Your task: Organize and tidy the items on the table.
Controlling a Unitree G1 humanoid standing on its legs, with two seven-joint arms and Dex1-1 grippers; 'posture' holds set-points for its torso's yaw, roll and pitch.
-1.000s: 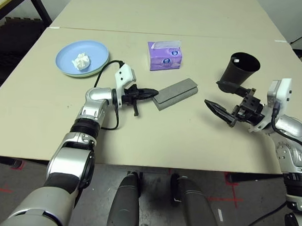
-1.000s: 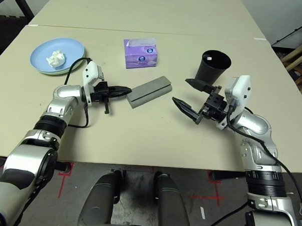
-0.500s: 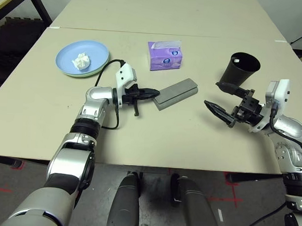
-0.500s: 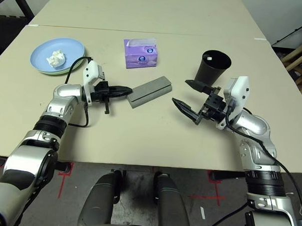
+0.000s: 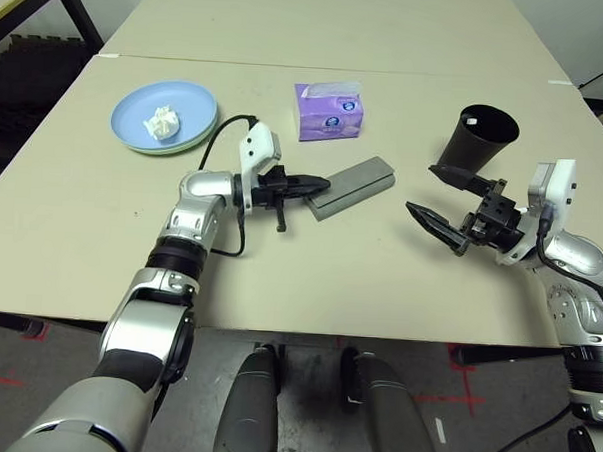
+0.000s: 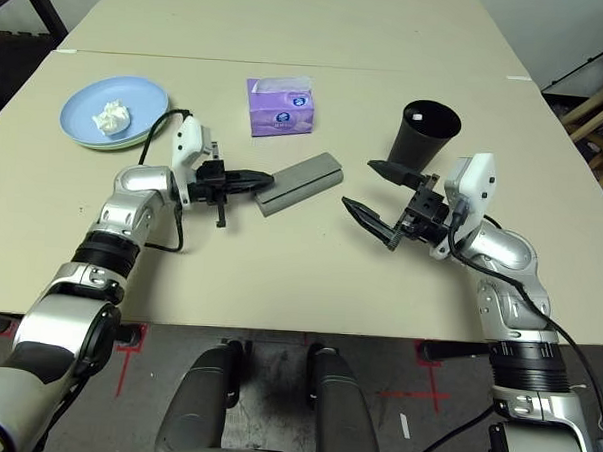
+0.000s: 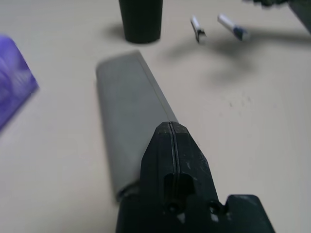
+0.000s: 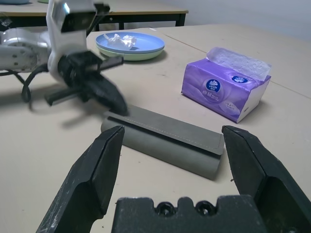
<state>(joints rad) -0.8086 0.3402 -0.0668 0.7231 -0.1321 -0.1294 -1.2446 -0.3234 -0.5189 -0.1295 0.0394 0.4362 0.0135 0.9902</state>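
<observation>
At the tip of the left gripper [image 5: 323,183] lies the grey glasses case [image 5: 354,187], flat on the table [image 5: 279,275] and set at a slant; the gripper's black fingers are pressed together with nothing between them, and their tip sits at the case's near end, over or against it — contact cannot be told. Across the case from that gripper, the right gripper [image 5: 435,195] hovers with its jaws spread wide and nothing held, pointing toward the case's other end, well apart from it. Just behind the right gripper stands the black cup [image 5: 476,139], upright. Two white pens [image 7: 216,26] lie near the cup, past the case as the left gripper looks along it. Beyond the case is the purple tissue box [image 5: 329,111]. Behind the left gripper's wrist, the light blue plate [image 5: 164,116] sits stacked on the pale green plate [image 5: 177,149], with the crumpled tissue wad [image 5: 162,122] on top.
</observation>
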